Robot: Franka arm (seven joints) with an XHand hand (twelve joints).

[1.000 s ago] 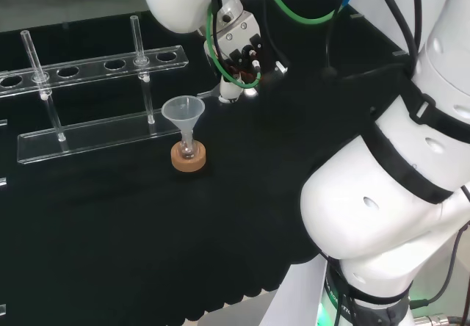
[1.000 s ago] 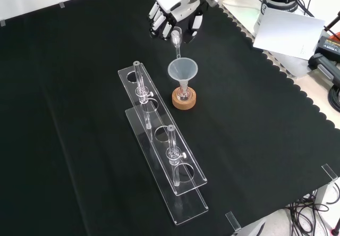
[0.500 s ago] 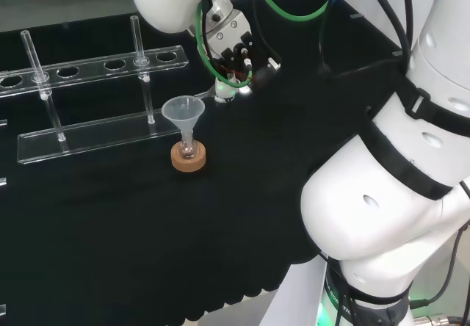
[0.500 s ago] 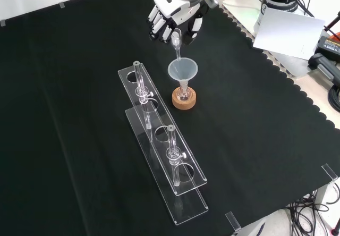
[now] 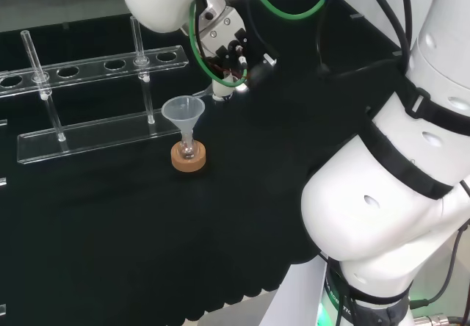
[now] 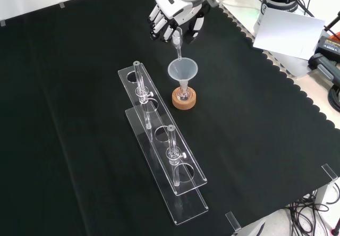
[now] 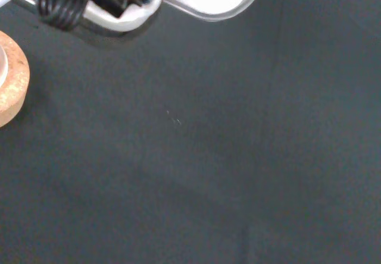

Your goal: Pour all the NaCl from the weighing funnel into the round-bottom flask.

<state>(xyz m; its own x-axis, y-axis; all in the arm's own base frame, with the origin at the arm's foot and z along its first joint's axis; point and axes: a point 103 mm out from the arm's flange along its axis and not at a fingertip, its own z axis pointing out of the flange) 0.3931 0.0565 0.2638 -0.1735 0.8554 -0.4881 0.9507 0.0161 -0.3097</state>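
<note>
The black cloth (image 6: pixel 79 114) was spread over most of the bench in the front view. The arm's white links (image 5: pixel 396 186) were seen at the right of the head view. A clear acrylic rack (image 6: pixel 162 156) w/ round holes and two upright glass tubes was laid diagonally from frame centre to lower centre in the front view; in the head view it was stretched across the upper left. The hand (image 6: pixel 178 18) was held at top centre of the front view, fingers curled round the weighing funnel (image 6: pixel 177 40), whose narrow stem was pointed down toward the plastic funnel (image 6: pixel 182 69), tip just above the rim; touching or not could not be told. That wide funnel was seated in the neck of the small round-bottom flask (image 6: pixel 184 93), which was set on a cork ring (image 6: pixel 184 100) approx. mid-frame, just right of the rack. In the wrist view, part of the cork ring was caught at the left edge. No NaCl could be made out.
</note>
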